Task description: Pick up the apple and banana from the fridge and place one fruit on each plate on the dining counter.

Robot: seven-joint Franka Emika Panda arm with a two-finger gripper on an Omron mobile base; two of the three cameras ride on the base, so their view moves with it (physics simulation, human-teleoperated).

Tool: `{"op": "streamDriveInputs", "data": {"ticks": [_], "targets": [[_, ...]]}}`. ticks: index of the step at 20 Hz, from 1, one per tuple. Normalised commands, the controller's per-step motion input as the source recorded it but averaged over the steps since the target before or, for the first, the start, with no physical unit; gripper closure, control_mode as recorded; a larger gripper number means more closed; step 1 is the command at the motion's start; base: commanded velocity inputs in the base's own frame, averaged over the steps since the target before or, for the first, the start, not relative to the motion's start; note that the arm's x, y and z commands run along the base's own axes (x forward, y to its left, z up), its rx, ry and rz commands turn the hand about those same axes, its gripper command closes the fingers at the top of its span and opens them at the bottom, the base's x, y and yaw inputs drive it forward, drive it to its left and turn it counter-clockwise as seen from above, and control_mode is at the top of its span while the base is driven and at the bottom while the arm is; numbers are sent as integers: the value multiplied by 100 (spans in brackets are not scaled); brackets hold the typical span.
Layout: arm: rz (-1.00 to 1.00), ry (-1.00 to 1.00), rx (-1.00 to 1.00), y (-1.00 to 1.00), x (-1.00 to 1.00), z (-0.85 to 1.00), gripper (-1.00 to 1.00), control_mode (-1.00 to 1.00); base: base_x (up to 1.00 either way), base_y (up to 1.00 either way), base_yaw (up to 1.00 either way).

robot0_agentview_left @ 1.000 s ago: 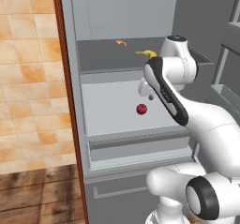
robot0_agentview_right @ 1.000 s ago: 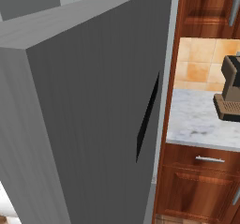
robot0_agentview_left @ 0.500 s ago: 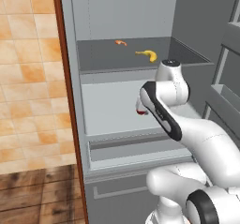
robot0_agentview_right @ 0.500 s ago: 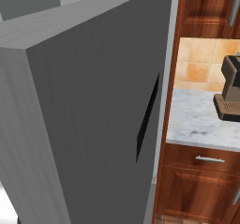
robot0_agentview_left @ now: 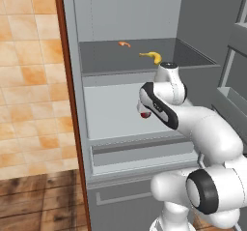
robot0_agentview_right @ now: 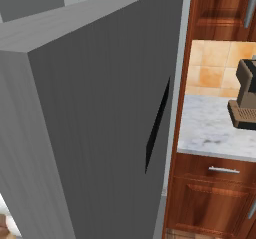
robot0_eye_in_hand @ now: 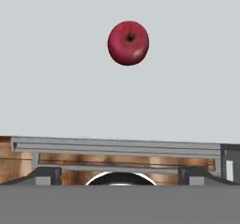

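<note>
Looking along the hand, the apple (robot0_eye_in_hand: 128,43) sits ahead and above the view's centre on the pale grey fridge shelf (robot0_eye_in_hand: 56,92), well apart from the fingertips, stem dimple facing the camera. Being round, it has no long axis to line up with, so the approach, as I judge it, turns only on carrying the hand forward along the shelf until the fruit lies between the jaws. They stand wide apart with nothing between them; the hand is released and empty. Only the two dark finger bases show at the bottom of that view, so the tips themselves are hard to make out.

From the left base view the arm (robot0_agentview_left: 159,110) bends in front of the fridge (robot0_agentview_left: 72,143) and covers most of the apple (robot0_agentview_left: 143,115); just a red sliver peeks out beside the dark forearm on the lower shelf. The hand is hidden behind the arm's own links there. Farther back, on the darker upper shelf, the banana (robot0_agentview_left: 153,56) lies with its curve running roughly left to right, well apart from the apple and above it. A small orange item (robot0_agentview_left: 124,44) lies behind it, near the back wall.

From the right base view the open grey fridge door (robot0_agentview_right: 100,123) blocks the shelves and both fruits
</note>
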Motion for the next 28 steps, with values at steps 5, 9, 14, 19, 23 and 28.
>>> {"op": "streamDriveInputs", "data": {"ticks": [5, 9, 14, 19, 23, 28], "targets": [[0, 0, 1, 0, 23, -38, -100, -100, 0, 0, 0], [0, 0, 3, 0, 12, -18, -100, -100, 0, 0, 0], [0, 0, 1, 0, 20, -22, -100, -100, 0, 0, 0], [-1, 0, 0, 0, 30, -9, -100, -100, 0, 0, 0], [0, 0, 0, 0, 29, -8, -100, -100, 0, 0, 0], [0, 0, 0, 0, 27, -14, -100, -100, 0, 0, 0]]}}
